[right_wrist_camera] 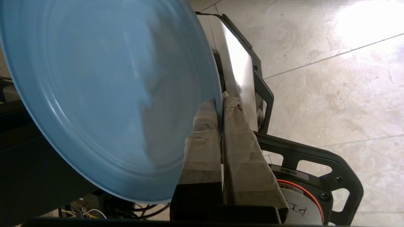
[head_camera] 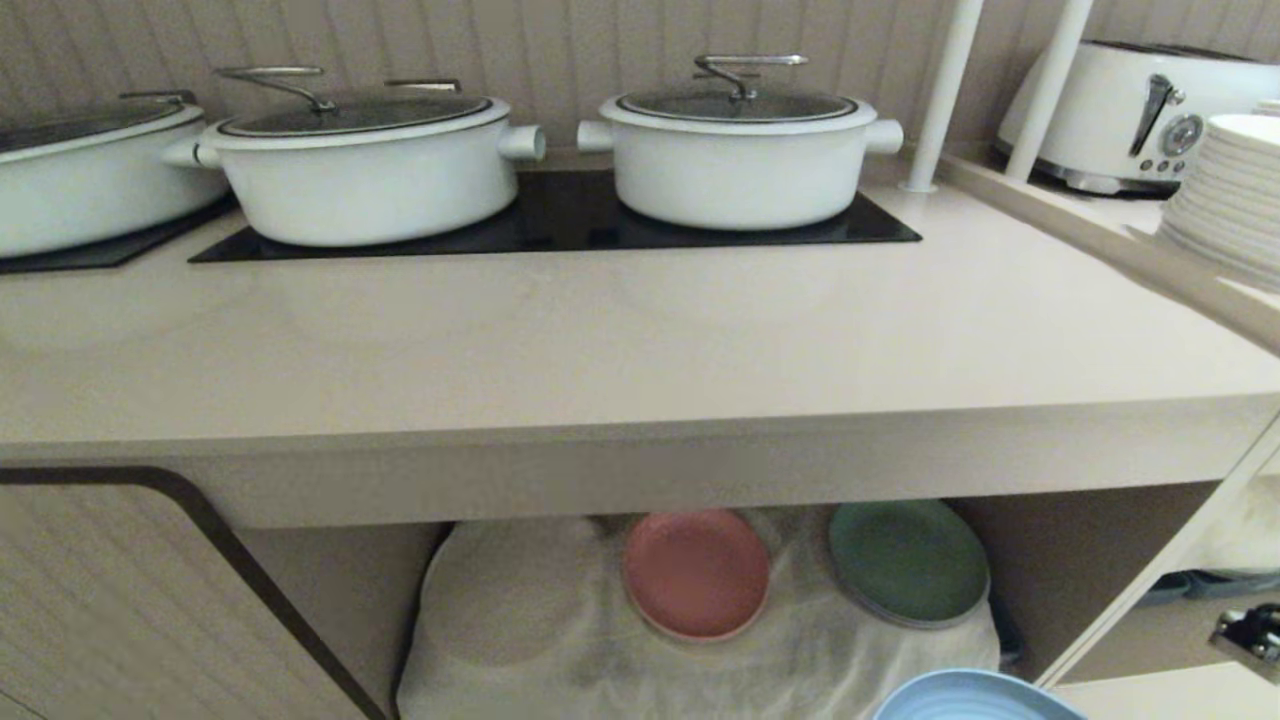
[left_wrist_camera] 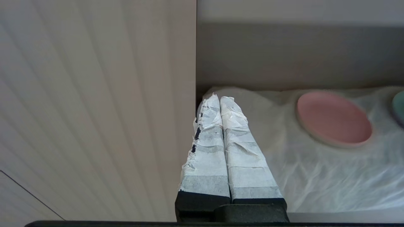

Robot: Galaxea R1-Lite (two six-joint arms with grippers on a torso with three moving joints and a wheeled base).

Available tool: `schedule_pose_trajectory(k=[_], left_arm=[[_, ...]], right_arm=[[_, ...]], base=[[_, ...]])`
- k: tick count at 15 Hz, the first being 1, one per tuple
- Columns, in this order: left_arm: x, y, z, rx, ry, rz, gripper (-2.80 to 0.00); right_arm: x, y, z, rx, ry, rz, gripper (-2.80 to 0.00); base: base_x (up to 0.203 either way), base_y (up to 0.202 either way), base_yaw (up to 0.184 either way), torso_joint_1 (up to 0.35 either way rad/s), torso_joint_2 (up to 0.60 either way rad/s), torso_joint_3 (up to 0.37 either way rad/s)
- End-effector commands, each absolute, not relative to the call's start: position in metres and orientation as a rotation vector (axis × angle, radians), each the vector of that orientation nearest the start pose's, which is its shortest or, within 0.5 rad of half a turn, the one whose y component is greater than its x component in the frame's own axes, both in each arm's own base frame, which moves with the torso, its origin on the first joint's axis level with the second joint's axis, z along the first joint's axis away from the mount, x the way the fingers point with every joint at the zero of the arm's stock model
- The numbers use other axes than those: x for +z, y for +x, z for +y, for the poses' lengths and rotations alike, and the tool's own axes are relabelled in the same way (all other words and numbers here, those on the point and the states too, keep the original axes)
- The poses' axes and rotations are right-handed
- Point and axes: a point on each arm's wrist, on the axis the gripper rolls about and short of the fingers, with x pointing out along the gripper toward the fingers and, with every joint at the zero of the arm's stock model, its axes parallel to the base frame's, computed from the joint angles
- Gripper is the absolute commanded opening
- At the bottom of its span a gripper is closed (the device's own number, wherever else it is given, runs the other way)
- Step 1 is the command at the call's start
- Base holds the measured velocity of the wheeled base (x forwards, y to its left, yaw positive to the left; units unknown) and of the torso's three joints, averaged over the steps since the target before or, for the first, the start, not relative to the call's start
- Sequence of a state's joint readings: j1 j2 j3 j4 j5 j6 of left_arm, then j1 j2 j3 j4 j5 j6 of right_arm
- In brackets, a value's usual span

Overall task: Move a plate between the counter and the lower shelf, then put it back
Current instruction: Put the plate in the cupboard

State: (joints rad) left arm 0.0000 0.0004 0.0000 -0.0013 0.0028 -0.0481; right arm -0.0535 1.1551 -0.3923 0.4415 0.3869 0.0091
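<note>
- Below the desk (head_camera: pixel 640 370) edge, at the near right of the lower shelf (head_camera: pixel 520 600), you see the plate (right_wrist_camera: pixel 104 94) pinched by its rim in the right end effector (right_wrist_camera: pixel 221 107), its face tilted steeply, not flat.
- Measured from the plate, the shelf's white cloth lies ahead and to the left; the pink plate (head_camera: pixel 697 573) and green plate (head_camera: pixel 907 562) sit deeper in.
- Your right arm is nearer; the left end effector (left_wrist_camera: pixel 220 104) hangs closed and empty by the shelf's left wall.

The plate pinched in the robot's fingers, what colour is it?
Light blue, plain with no pattern. The plate shows best in the right wrist view, gripped at its rim.
</note>
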Motion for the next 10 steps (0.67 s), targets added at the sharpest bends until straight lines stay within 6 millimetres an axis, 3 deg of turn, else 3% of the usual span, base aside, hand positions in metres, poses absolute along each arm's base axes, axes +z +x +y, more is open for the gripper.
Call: schedule_pose_trajectory(k=[1, 10], left_arm=[[0.0756, -0.0228, 0.0001, 0.003, -0.049, -0.002, -2.8], [0.0756, -0.0228, 0.0001, 0.003, -0.049, -0.002, -2.8]], right_arm=[[0.1142, 0.0936, 0.0035, 0.289, 0.274, 1.183, -2.8], [0.1124, 0.0918, 0.0036, 0.287, 0.275, 1.191, -2.8]], base=[[0.0, 0.0, 0.0, -0.207, 0.5, 0.29], [0.0, 0.0, 0.0, -0.177, 0.47, 0.289]])
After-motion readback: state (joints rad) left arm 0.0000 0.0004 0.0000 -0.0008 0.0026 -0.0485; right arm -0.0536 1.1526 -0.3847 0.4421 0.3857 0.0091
